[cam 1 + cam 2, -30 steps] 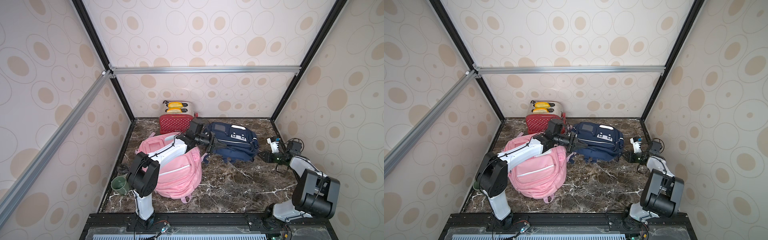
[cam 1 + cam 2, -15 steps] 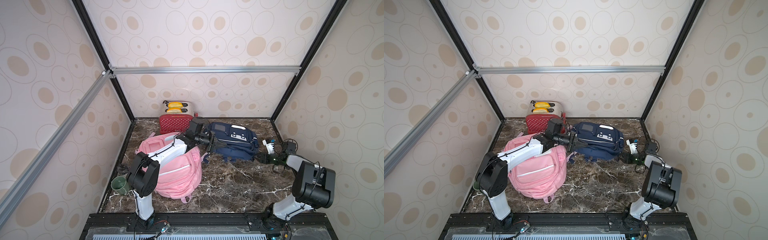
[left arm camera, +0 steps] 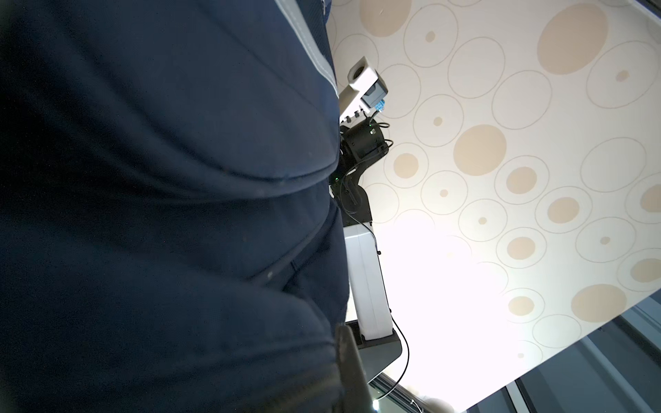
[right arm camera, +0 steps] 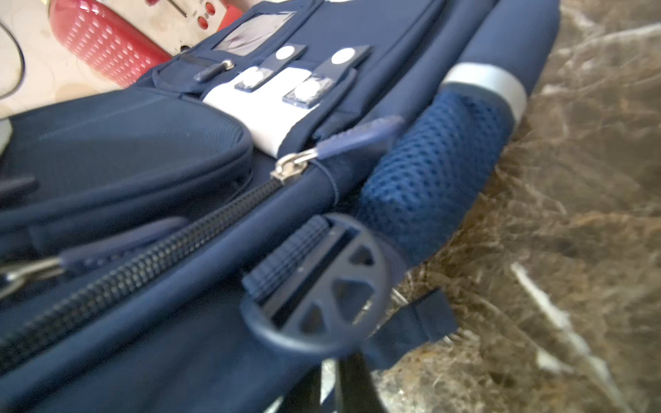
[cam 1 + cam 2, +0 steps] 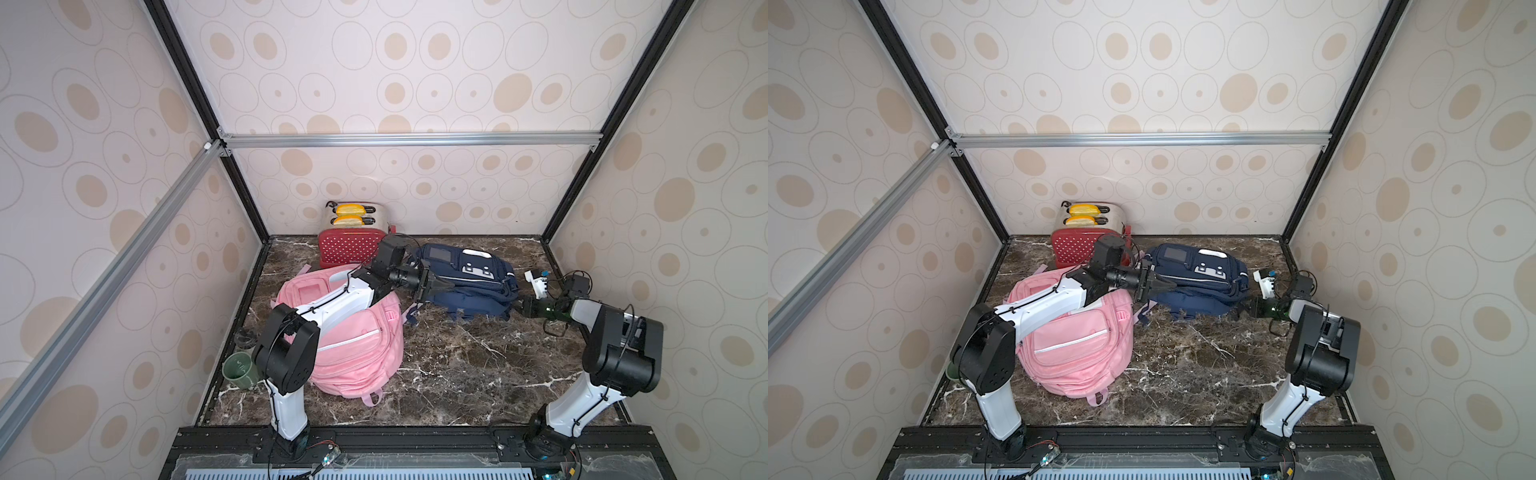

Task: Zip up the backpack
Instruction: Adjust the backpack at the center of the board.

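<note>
Marble tabletop (image 5: 457,365) bears navy backpack (image 5: 469,282) lying flat, lengthwise left-to-right.

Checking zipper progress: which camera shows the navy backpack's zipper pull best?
Right wrist view: the zipper pull is close up. In both top views the navy backpack is too small to show it; the left wrist view shows only fabric.

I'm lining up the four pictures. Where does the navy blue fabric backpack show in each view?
In a top view: navy blue fabric backpack, far side, right of centre.
In a top view: backpack, far side, near centre.
Left wrist: backpack fills half the picture, very close.
Right wrist: backpack fills most of it, zip running across.
Landmark: red dotted toaster beside it, absent only from left wrist.
</note>
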You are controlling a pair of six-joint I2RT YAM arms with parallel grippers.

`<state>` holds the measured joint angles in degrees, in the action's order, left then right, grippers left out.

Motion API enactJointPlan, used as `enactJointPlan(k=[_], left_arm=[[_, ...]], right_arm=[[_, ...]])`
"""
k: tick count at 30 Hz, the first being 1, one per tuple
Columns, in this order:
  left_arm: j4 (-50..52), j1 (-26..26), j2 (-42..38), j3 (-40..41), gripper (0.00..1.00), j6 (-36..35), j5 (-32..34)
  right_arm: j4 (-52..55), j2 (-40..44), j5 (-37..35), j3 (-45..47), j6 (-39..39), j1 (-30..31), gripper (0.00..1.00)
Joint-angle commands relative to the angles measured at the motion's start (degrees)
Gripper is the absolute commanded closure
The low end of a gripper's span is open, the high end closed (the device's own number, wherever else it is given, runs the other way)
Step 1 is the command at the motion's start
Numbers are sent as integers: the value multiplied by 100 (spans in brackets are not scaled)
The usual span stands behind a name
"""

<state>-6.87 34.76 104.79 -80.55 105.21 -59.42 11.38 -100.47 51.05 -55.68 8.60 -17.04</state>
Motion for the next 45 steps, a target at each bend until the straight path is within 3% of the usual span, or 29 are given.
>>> enactJointPlan(k=[1,10,15,18,19,21,27,32,45], left_arm=[[-745,-43,-157,-89,100,132,-114],[-548,-196,-370,74,100,18,-71],[-512,-268,-344,23,100,-10,-60],[-532,-267,-250,-89,100,8,-113],[-542,-268,-205,-130,100,17,-130],[-583,-268,-156,-171,100,58,-172],[-659,-271,-178,-102,100,121,-219],[-665,-272,-169,-135,100,122,-202],[-763,-272,-161,-138,100,109,-96]], right_arm=[[48,-85,22,-229,104,17,100],[385,-463,-191,-635,235,-45,100],[653,-202,-286,-403,376,-45,99],[668,196,-280,-51,474,-45,76],[648,313,-253,45,477,-45,63],[792,358,-56,68,555,-44,54],[1202,38,377,-366,820,-38,49],[939,94,156,-336,832,-15,48],[-602,929,-2789,611,313,1044,51]])
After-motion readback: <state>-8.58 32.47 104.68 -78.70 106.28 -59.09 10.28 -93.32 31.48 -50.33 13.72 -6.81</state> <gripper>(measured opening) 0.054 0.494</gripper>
